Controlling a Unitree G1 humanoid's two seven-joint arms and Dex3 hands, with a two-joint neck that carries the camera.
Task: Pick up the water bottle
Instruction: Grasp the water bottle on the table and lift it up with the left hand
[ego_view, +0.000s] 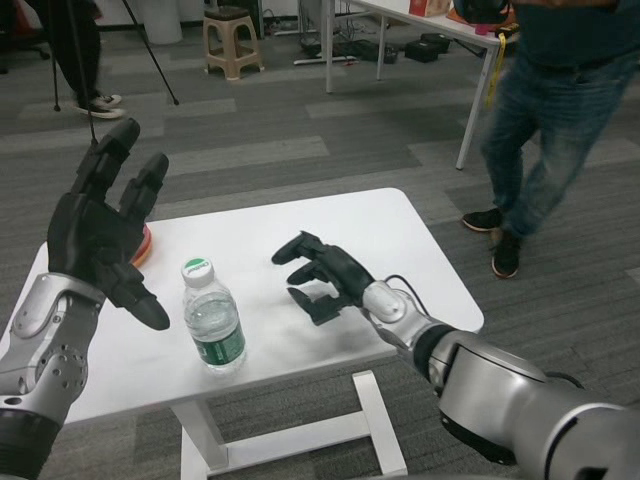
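Bottle (212, 318) upright, between both open hands

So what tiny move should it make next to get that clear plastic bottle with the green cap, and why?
Probably slide the right hand leftward toward the clear plastic water bottle: the bottle stands upright and untouched, that hand's fingers are apart and facing it, and the left hand is raised higher.

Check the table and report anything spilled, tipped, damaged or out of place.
Nothing stands out. The water bottle stands upright on the white table, cap on, no spill visible. An orange object is mostly hidden behind the left hand, so its state is unclear. The right hand holds nothing.
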